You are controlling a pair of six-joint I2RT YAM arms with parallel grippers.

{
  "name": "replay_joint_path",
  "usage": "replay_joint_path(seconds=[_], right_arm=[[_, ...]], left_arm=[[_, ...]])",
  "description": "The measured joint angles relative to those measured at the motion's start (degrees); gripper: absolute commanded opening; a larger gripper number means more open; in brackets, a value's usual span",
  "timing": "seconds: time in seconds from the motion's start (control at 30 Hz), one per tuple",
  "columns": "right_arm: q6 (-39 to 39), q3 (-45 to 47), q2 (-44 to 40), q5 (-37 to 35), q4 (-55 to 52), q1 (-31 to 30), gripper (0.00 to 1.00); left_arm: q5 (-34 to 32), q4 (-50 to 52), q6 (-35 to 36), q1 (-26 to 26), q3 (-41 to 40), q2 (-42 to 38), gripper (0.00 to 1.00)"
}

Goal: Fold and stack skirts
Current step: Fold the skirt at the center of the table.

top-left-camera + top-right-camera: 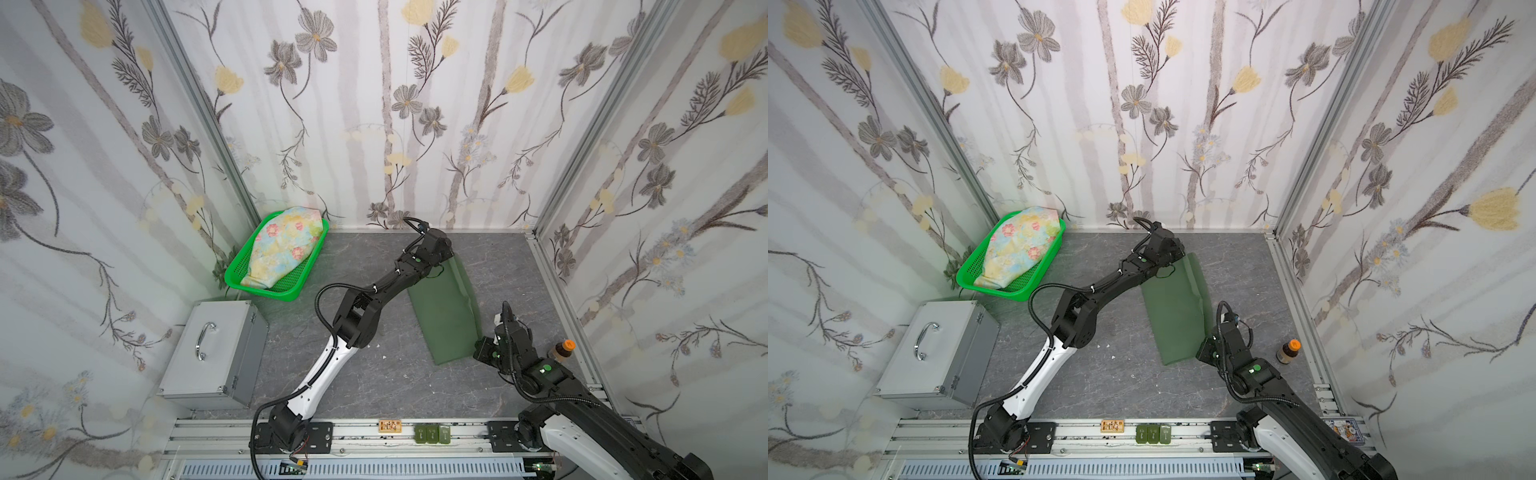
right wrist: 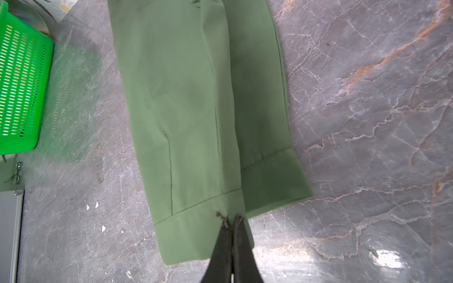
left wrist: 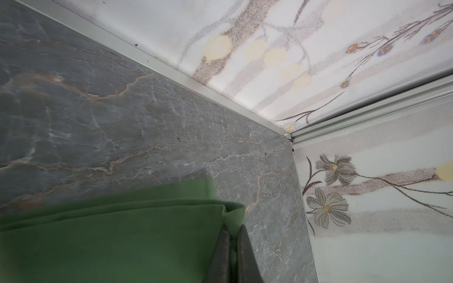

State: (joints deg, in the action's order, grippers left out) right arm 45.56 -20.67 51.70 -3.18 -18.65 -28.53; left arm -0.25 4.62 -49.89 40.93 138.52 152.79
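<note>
The olive-green skirt (image 1: 444, 316) (image 1: 1177, 316) lies on the grey table, right of centre, as a long strip running from far to near. Its upper layer lies over a lower one (image 2: 267, 176). My left gripper (image 3: 234, 229) is shut on the skirt's far edge (image 3: 235, 213), near the back wall (image 1: 449, 258). At the near end, my right gripper (image 2: 231, 220) is shut on the hem of the upper layer (image 1: 481, 350). The floral skirt (image 1: 282, 249) (image 1: 1017, 245) lies bunched in the bright green basket (image 1: 286, 293) at the back left.
A silver metal case (image 1: 216, 353) with a handle stands at the left front. A small brown bottle with an orange cap (image 1: 563, 349) stands by the right wall, close to my right arm. Papered walls enclose three sides. Small green blocks (image 1: 432, 434) sit on the front rail.
</note>
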Motion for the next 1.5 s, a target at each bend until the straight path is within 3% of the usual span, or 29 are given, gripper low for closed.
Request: replay_joint_path(seconds=[0.37, 0.4, 0.47, 0.63, 0.8, 1.07, 1.4, 1.5], right_arm=[[1.81, 1.38, -0.31, -1.70, 0.52, 0.72, 0.00], [1.97, 1.51, 0.09, -1.90, 0.55, 0.92, 0.00], [2.36, 1.73, 1.42, -2.58, 0.74, 1.73, 0.00], [2.38, 1.70, 4.31, -3.41, 1.22, 4.57, 0.00], [2.27, 1.60, 4.50, -4.07, 1.27, 7.87, 0.00], [0.57, 0.63, 6.97, -4.17, 1.53, 9.73, 0.04], [-0.87, 0.07, 8.41, -4.26, 2.91, 10.27, 0.06], [-1.33, -0.70, 9.64, -4.37, 4.00, 10.40, 0.14]], left_arm=[[2.51, -3.50, 1.33, 1.16, 9.97, 6.45, 0.00], [2.67, -3.52, 1.18, 1.14, 9.97, 7.23, 0.04], [3.13, -4.57, 0.55, 0.96, 9.97, 8.92, 0.57], [5.05, -10.51, -1.27, 0.55, 9.07, 11.19, 0.82], [6.25, -15.10, -2.43, -0.70, 1.92, 9.25, 0.82], [6.36, -17.25, -2.45, -1.53, -19.41, -2.25, 0.78], [4.85, -20.39, -1.11, -2.21, -38.49, -12.96, 0.78], [4.42, -21.62, -0.76, -2.91, -43.69, -16.02, 0.78]])
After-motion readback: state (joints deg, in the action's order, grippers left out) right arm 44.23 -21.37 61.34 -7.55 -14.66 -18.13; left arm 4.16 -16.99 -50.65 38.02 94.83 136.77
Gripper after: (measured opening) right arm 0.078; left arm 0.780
